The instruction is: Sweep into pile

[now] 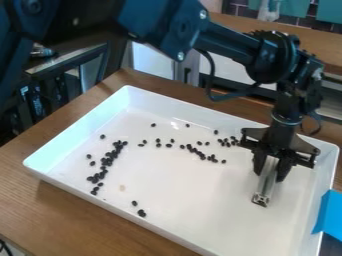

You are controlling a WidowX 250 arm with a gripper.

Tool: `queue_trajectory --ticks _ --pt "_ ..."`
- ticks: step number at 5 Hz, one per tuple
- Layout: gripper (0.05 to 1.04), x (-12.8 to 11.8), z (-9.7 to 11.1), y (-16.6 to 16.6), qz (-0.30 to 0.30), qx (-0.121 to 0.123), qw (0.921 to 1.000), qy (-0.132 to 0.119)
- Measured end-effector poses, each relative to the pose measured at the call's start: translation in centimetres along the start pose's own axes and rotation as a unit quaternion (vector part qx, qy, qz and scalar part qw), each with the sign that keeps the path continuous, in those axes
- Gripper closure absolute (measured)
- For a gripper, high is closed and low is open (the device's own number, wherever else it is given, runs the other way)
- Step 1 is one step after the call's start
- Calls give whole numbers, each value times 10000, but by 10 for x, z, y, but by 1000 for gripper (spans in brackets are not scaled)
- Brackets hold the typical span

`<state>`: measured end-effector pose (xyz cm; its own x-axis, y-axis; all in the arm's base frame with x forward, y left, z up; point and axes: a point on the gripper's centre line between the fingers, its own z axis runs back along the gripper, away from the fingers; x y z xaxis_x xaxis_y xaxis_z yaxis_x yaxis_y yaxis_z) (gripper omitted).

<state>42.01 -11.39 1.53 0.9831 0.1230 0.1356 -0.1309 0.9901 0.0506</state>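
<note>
a brown wooden table [47, 210] carries a white, shallow tray [73, 119], set at a slant. behind it runs another wooden surface [267, 29], with dark tiles [239, 10] and teal pieces [328, 11] at the top edge. at the left stands a dark metal-framed stand [63, 62].

the tray's raised walls bound the work on the far, left, near and right sides, and a blue sheet [327, 214] sits at its right wall. the gripper [270, 171] hangs over the right part of the tray, nearer the right wall than the left. its 2 fingers are closed on a silver metal bar [266, 186], which points down, a little tilted, towards the tray floor. a broad stretch of white floor runs from the bar to the near wall, and another to its left, up to the beans.

the black beans [109, 161] lie in a long band at the left, a loose row across the far half ending just left of the gripper, and a few near the near wall.
</note>
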Motion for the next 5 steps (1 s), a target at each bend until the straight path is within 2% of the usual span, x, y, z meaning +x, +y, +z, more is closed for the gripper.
queue_trajectory --ticks 1,3,4,5 --pt "690 3 -1 21 79 -1 9998 168" --pt "691 1 -2 67 175 -160 9987 454" --pt "690 1 -3 91 288 -197 9981 514" --pt "691 -4 -4 106 423 -89 9981 441"
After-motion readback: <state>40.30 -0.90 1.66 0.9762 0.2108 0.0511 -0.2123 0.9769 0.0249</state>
